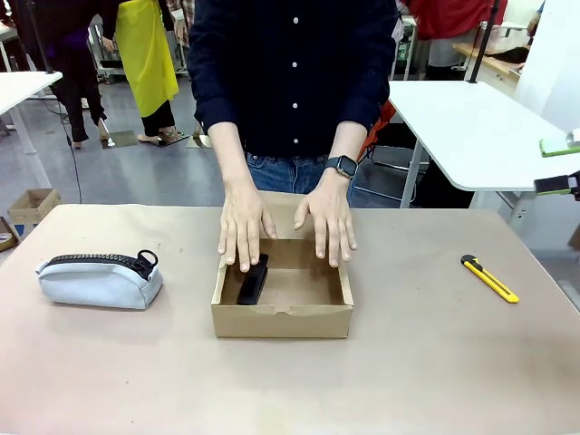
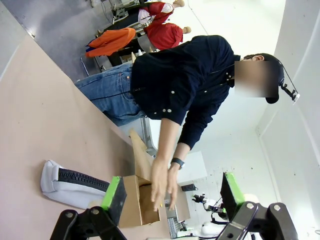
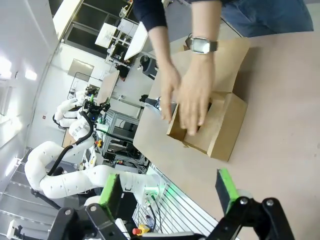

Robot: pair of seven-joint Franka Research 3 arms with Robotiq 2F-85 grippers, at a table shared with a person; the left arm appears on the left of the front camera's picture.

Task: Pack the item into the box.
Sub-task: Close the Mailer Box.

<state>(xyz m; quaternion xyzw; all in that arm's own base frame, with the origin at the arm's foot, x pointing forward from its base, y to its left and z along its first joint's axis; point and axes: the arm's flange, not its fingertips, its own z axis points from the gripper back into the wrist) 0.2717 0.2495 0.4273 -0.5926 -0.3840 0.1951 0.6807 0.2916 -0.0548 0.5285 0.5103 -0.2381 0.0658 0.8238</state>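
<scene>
Two grippers, jaws spread wide with nothing between: your left gripper [image 2: 171,196] and right gripper [image 3: 168,194] hang above the table [image 1: 435,362]. Beyond them sits the box [image 1: 281,319], lid flap [image 3: 227,62] open at twelve o'clock. You find the stapler [image 1: 253,279] inside, along its nine o'clock wall. One hand [image 1: 243,222] lies over the stapler's far end; the other hand [image 1: 328,217] hovers above the box. The pouch [image 1: 100,276] lies at nine o'clock of the box, the knife [image 1: 489,278] at three o'clock.

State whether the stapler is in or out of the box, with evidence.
In: the stapler lies on the floor of the box, beside a side wall.
</scene>
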